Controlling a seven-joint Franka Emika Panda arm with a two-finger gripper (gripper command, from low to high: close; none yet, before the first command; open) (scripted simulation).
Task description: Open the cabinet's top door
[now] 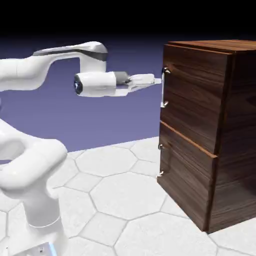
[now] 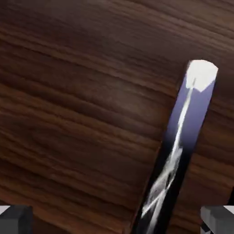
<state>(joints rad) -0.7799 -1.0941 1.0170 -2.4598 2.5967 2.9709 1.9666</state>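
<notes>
The cabinet (image 1: 235, 125) is a tall dark wood box at the exterior view's right. Its top door (image 1: 192, 95) is the larger upper panel and looks closed, with a vertical silver handle (image 1: 164, 87) at its left edge. My gripper (image 1: 157, 81) reaches level from the left, its tips at the handle's upper part. In the hand view the door's wood (image 2: 82, 114) fills the picture. The handle (image 2: 183, 137) slants across it, right of the middle. My gripper (image 2: 116, 223) is open, its fingertips (image 2: 16, 218) far apart at the bottom corners with nothing clamped.
Below the top door sits a shorter lower panel (image 1: 185, 175) with its own small handle (image 1: 160, 160). The cabinet stands on a pale floor of hexagonal tiles (image 1: 125, 195). The arm's white base (image 1: 35, 200) fills the lower left.
</notes>
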